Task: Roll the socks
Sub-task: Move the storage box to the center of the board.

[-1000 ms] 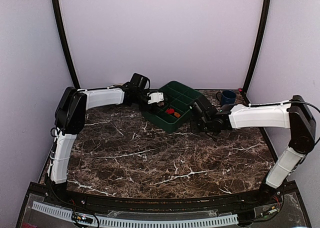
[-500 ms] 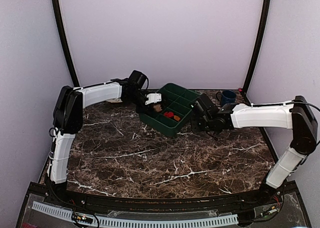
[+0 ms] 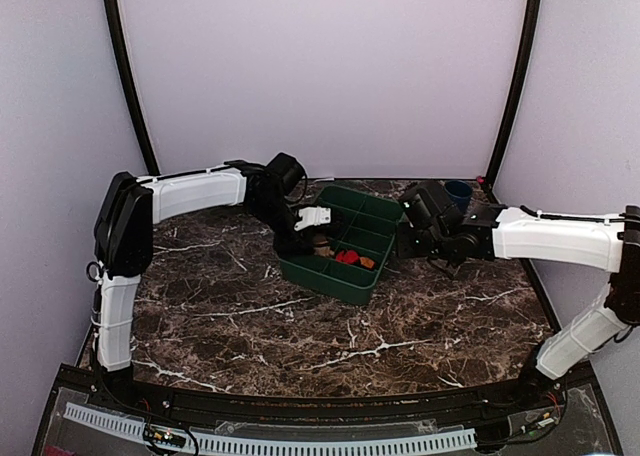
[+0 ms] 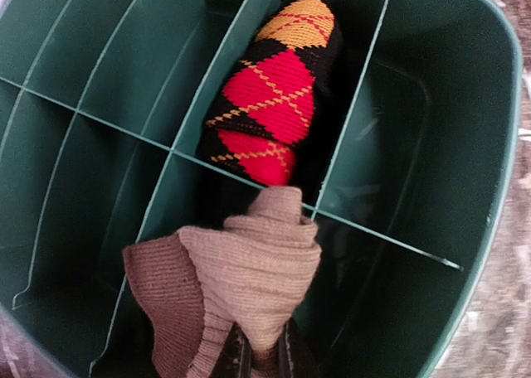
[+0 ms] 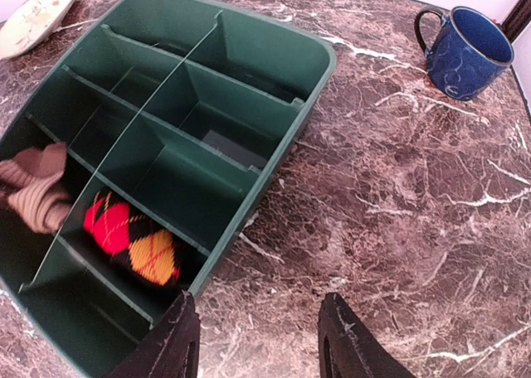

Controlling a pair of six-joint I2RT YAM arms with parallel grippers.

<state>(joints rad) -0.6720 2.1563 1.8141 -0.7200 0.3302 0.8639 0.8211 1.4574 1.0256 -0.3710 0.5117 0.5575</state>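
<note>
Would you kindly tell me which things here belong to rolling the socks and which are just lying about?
Job: tan sock, gripped by the left pincer; argyle sock, rolled, in a compartment of the green bin.
Lying about: blue mug; beige plate; both on the marble table.

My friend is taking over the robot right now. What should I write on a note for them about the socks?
left end effector: shut on the rolled tan sock, holding it at the green divided bin, over the compartment next to the argyle sock.
right end effector: open and empty, hovering over the marble table beside the bin.
Done: both socks look rolled; the argyle sock lies in its compartment.
Left: probably lower the tan sock in, let go, then pull both arms back.
</note>
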